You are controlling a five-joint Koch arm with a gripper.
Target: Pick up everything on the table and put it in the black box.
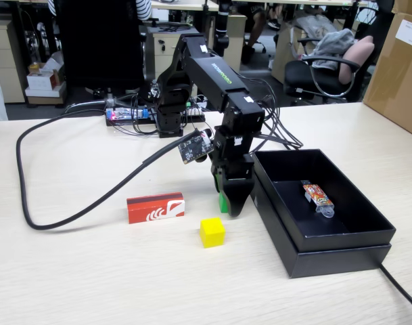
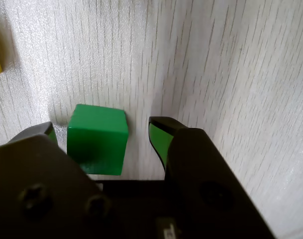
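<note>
Pincer (image 2: 101,132) is released, jaws spread around the green cube (image 2: 97,139) on the beige wood-grain surface (image 1: 90,271); the cube sits near one jaw, with a gap to the other. Cube is glossy, plain, sharp-edged. Yellow cube (image 1: 212,231) and red oblong box (image 1: 155,207) with white swirl logo lie close by. Black box (image 1: 341,237) holds a patterned packet (image 1: 316,197).

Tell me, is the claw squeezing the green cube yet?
Apart. The wrist view shows bare table between the green cube and one jaw of the open gripper.
</note>
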